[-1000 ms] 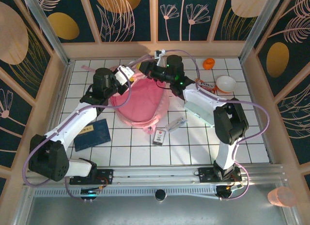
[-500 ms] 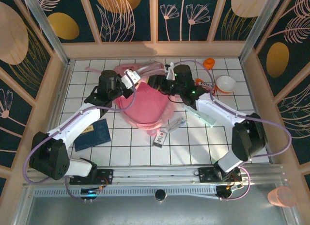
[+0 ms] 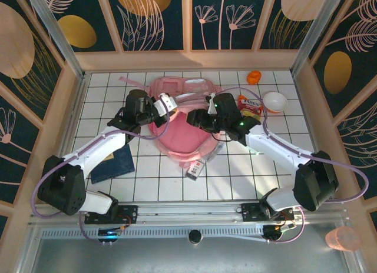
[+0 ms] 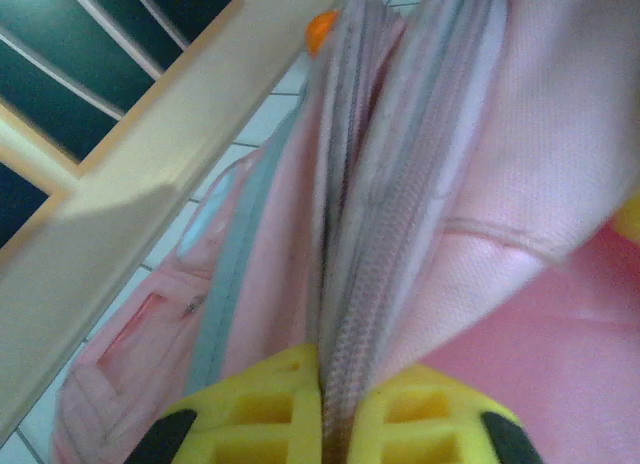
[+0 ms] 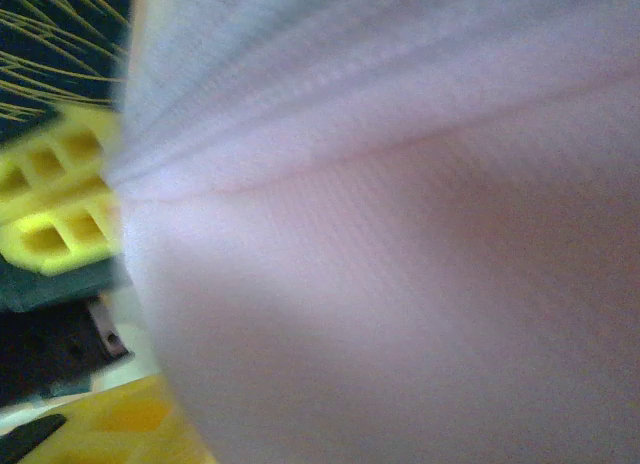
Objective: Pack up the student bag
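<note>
From my station, the left gripper (image 3: 166, 103) is pinched tight on the student bag (image 3: 179, 123). Its wrist camera shows the two yellow fingers (image 4: 240, 419) pressed together on a fold of zip tape along the bag's (image 4: 480, 134) opening, with the pink fabric running up and away from them. I read that hold as an anchor: one side of the mouth is gathered and lifted so the soft body cannot slump shut while things go in. The right gripper (image 3: 197, 117) sits at the opposite side of the bag's mouth. In its own camera the pink cloth (image 5: 400, 284) lies right across the lens, and one yellow finger (image 5: 50, 204) stands apart from the other with no fabric visibly clamped between them, so I take it as parted and not gripping. The bag stands open on the tiled table (image 3: 147, 179) directly under and between both grippers, touching each. The blue book (image 3: 112, 161) lies off the bag's near-left side, a small carton (image 3: 195, 167) lies at its near edge, and a white bowl (image 3: 274, 100) sits to its right, all outside the bag, so by my reckoning the packing has hardly begun.
</note>
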